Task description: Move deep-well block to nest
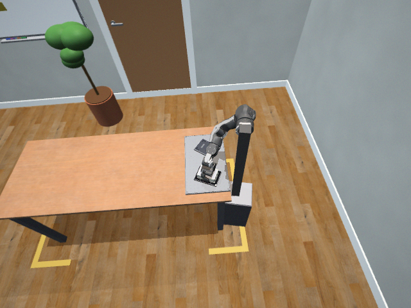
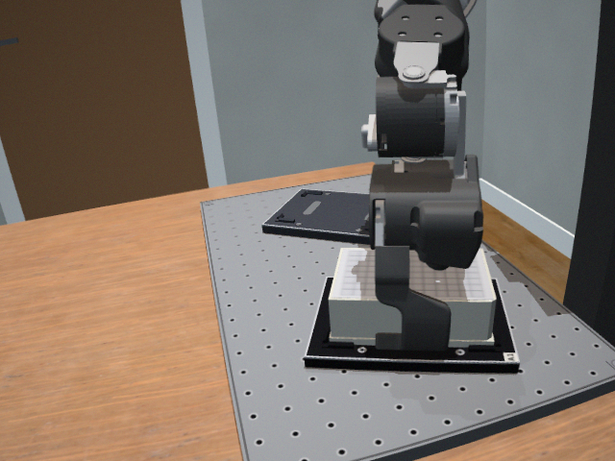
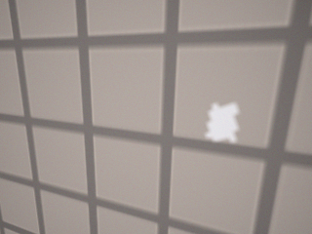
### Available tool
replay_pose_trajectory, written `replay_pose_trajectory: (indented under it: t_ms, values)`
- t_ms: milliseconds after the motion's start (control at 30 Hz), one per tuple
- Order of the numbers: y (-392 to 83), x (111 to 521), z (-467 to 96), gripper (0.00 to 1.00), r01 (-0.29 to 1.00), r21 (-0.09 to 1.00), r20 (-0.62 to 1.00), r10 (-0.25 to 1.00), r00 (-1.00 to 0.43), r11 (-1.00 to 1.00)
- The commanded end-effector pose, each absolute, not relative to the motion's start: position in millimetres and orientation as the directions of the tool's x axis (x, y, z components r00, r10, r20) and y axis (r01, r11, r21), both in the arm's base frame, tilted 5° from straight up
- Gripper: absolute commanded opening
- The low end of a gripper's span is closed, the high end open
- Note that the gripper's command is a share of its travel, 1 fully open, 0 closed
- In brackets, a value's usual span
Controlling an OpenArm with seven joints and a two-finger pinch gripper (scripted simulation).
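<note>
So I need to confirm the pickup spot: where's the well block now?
In the exterior view the well block sits in the near black nest, gripper shut on it, the empty nest behind.

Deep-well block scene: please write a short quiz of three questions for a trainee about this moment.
1. True or false: the gripper is shut on the deep-well block.
2. Where does the block sit? A) in the near plate nest; B) in the far plate nest; C) on the wooden table.
3. Fill in: the wrist view shows only the block's grid of ____.

Key: 1 true; 2 A; 3 wells.
</note>
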State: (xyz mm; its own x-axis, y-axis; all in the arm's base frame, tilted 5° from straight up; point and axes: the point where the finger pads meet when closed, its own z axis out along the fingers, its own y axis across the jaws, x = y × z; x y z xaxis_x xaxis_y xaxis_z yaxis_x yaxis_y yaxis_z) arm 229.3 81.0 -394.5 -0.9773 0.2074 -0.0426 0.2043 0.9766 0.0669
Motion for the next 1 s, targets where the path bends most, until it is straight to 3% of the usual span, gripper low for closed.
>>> replay_pose_trajectory:
  t_ms: [0, 633, 967]
  values:
    - [82, 230, -394, 0.00, 0.204, 0.070, -0.043, 0.207, -0.977, 0.977]
    - [82, 230, -394, 0.00, 0.204, 0.070, -0.043, 0.207, -0.977, 0.977]
    - [79, 229, -362, 0.00, 0.212, 0.068, -0.045, 0.215, -0.976, 0.975]
